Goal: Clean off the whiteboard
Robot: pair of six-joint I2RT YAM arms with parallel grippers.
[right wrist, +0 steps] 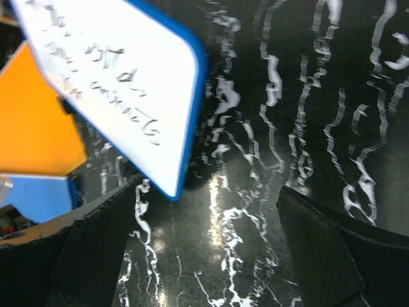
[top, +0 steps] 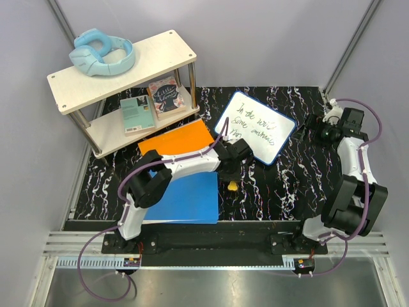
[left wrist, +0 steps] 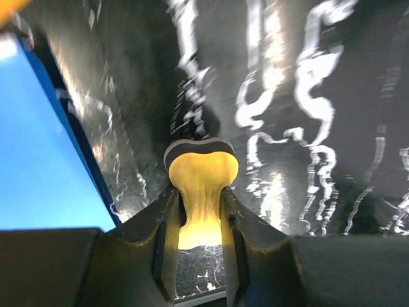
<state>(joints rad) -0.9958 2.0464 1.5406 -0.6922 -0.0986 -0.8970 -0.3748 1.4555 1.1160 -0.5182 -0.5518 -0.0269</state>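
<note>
Yellow eraser (left wrist: 201, 169) gripped by outstretched left end effector (left wrist: 199, 195); right end effector (right wrist: 209, 188) spread.

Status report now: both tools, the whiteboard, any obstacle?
Left tool shut on eraser. Right tool open, empty. Whiteboard full of writing, not yet wiped. Nothing lies on it; orange folder beside.

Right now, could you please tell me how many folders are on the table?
2. The orange folder lies left of the whiteboard; the blue folder lies nearer the robot. The left arm crosses both, so more could be hidden.
</note>
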